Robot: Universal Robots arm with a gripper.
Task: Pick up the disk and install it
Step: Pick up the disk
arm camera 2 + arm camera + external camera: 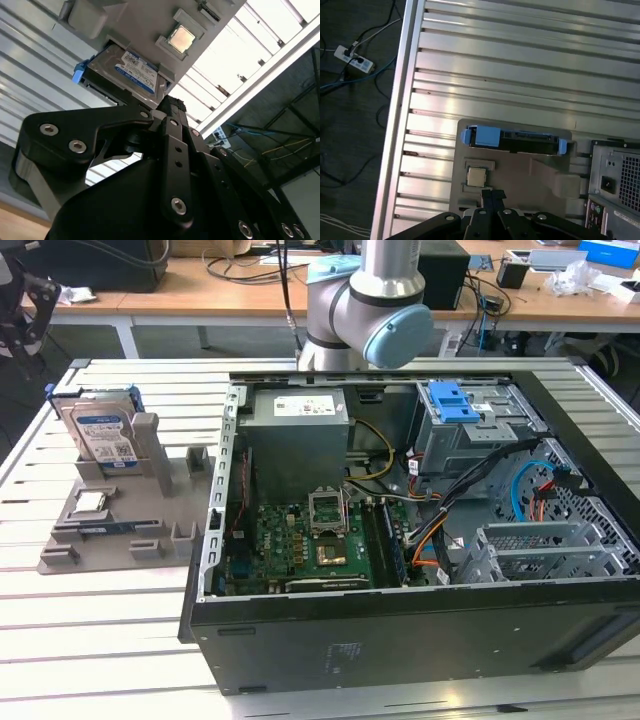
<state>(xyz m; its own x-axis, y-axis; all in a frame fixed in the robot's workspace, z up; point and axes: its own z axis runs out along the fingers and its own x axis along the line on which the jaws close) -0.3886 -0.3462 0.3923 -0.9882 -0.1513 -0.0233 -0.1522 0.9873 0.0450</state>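
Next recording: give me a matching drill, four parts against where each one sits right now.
Things:
1 disk
2 square chip
3 blue bracket
4 green circuit board

Places:
A lying flat in a recess of the gray holder
B on the floor of the open computer case
C standing on edge in the gray holder
D on top of the metal drive cage inside the computer case

Pairs: 1-C, 2-A, 3-D, 4-B
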